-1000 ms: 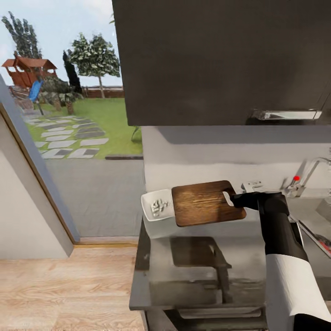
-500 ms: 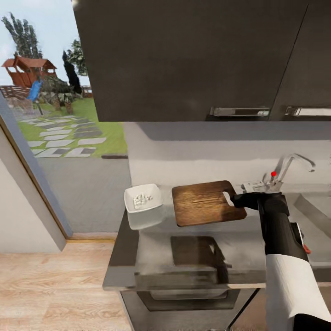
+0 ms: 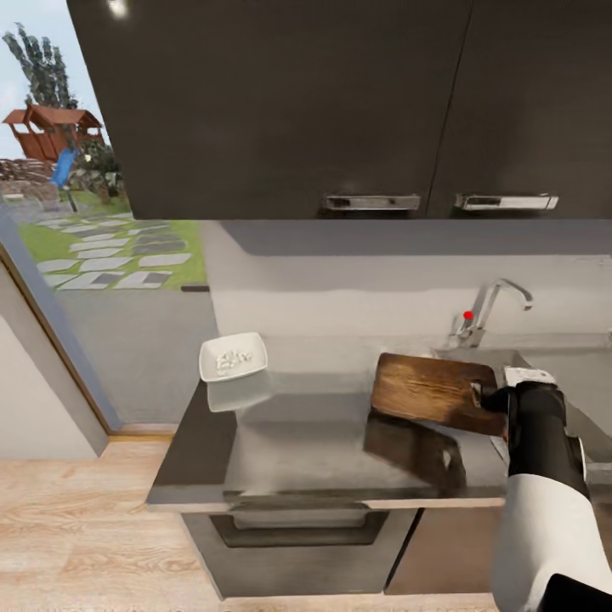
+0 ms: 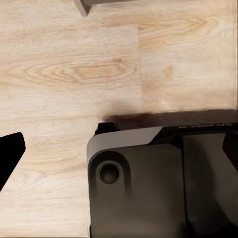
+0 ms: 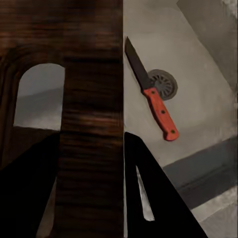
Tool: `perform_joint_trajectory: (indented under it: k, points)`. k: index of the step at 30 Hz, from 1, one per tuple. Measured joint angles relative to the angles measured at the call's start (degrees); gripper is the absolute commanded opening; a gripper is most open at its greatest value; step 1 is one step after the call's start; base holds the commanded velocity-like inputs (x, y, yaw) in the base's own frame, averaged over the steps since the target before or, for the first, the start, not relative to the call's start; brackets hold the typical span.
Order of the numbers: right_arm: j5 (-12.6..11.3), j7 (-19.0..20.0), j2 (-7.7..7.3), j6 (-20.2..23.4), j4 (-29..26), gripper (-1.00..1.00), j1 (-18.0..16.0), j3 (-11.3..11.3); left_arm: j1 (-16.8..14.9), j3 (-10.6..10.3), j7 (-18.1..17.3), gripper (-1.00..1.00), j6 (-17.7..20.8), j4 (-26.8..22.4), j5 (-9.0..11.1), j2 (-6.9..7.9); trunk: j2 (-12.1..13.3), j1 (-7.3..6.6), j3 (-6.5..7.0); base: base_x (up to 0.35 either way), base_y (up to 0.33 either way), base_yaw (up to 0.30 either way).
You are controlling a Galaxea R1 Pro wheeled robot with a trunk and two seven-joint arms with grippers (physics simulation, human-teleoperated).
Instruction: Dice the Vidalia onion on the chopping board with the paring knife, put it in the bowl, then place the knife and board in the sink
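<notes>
The right gripper (image 3: 497, 396) is pinching the handle end of the dark brown wooden chopping board (image 3: 433, 393), its black fingers (image 5: 148, 198) pressed on either side of the wood next to the slot-shaped hole, as the right wrist view shows up close. In the head view the board is lifted clear of the long grey reflective countertop (image 3: 323, 450), tilted, with its dark reflection lying on the metal just beneath it. At about one o'clock from the board stands the curved chrome faucet (image 3: 489, 306) with its red dot, at the back of the rectangular stainless-steel sink (image 3: 561, 374), and the held end of the board hangs over the sink's near edge. Down in the basin, seen from the right wrist, lies the small red-handled paring knife (image 5: 152, 98), its dark pointed blade flat on the steel, touching the rim of the round drain (image 5: 163, 83). Out at nine o'clock from the board, well apart from it, the shallow white squarish bowl (image 3: 232, 357) sits at the countertop's far left corner with pale diced onion pieces (image 3: 228, 360) inside. The left gripper's state I cannot tell; its wrist view looks down on pale wooden flooring (image 4: 74, 74) and a dark grey part of the robot (image 4: 148, 188).
</notes>
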Motion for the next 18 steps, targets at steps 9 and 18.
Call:
perform_joint_trajectory:
  k: [9,18]
  points:
    - [-22.6,-26.4,-0.26,-6.9,4.6,-1.00,0.0,-5.9,0.0,0.0,0.0,1.00,0.0,0.0,0.0,0.00,0.0,0.00,0.02,-0.084,-0.321,0.000]
    - [-31.4,-38.3,-0.40,-10.7,5.0,-1.00,0.0,-6.0,0.0,0.1,0.1,1.00,0.0,0.0,0.0,0.06,0.0,-0.02,0.01,-0.008,-0.307,0.000]
